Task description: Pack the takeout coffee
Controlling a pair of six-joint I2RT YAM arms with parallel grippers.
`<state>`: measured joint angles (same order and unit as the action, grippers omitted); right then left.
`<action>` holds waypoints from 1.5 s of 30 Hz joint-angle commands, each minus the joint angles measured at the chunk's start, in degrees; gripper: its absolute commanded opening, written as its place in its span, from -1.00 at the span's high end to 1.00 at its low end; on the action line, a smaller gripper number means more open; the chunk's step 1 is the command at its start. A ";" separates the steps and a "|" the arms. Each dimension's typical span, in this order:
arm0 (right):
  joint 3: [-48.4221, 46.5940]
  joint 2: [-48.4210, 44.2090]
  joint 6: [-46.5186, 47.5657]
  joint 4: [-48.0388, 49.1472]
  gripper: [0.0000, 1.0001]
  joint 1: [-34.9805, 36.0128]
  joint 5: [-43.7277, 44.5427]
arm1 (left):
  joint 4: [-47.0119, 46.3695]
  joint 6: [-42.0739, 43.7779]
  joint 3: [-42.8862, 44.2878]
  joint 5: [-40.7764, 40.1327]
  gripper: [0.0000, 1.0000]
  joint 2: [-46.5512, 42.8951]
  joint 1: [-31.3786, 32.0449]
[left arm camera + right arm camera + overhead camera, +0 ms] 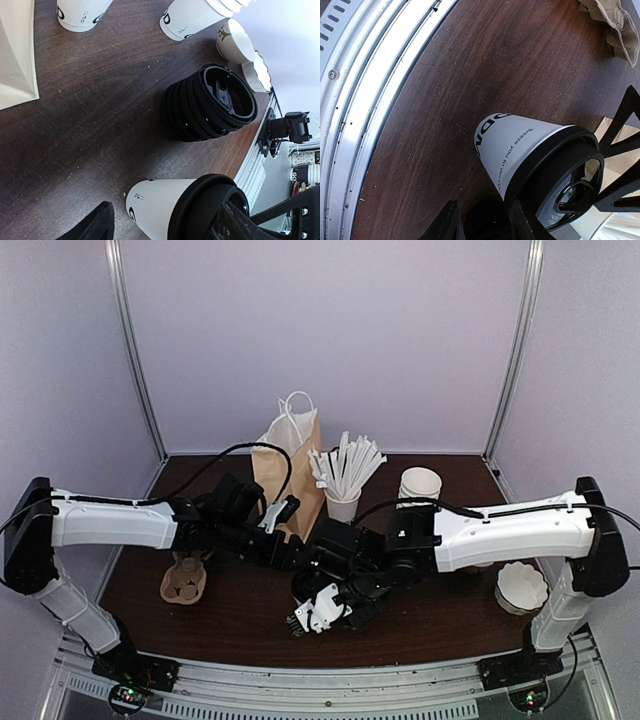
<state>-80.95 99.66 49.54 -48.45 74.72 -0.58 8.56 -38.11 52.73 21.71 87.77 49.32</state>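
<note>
One takeout coffee (pixel 160 210) stands upright on the dark table (pixel 85 110). The crossed arms hide it in the overhead view, but both wrist views show it plainly. A stack of black lids (pixel 207 102) sits near it, and the paper bag (pixel 290 465) stands further back.

The left claw (pixel 167 225) is spread wide and straddles the cup. One finger is apart from the paper wall and the other is against or just beside the dome lid (pixel 560 172), so it grips nothing. The right claw (pixel 482 220) hangs just beside the lid with its jaws partly apart and something dark between them; whether it pinches anything cannot be told.

The cup likely handles as a light thing, top-heavy if filled, which cannot be seen. Its thin wall would dent under a hard squeeze, and the smooth paper may slip. The body narrows downward, so the best hold seems high on the wall, just under the lid's rim, which would act as a stop. Lifting by the lid alone could pop it off, and tilting risks a spill
</note>
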 commanded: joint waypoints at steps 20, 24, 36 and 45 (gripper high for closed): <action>2.23 -0.44 -2.41 -4.39 0.20 0.13 -3.62 | 1.23 1.16 -8.42 -2.78 -0.29 0.74 -0.19; -3.83 -0.81 -3.43 -8.06 0.13 0.07 -4.80 | 2.73 4.39 -6.00 -3.98 -0.31 -2.47 -0.23; -10.60 -2.74 -5.91 -11.70 0.07 -3.23 -9.65 | 5.74 10.07 3.97 -7.36 -0.54 -6.75 -0.19; -8.80 -4.61 -13.51 -8.88 0.10 -18.40 -26.78 | 11.95 2.73 5.83 -13.01 -0.54 -11.93 -0.04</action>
<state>-90.41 96.82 41.50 -58.48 63.29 -16.58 15.14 -30.41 59.72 13.58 79.68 49.08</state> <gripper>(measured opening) 0.467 0.786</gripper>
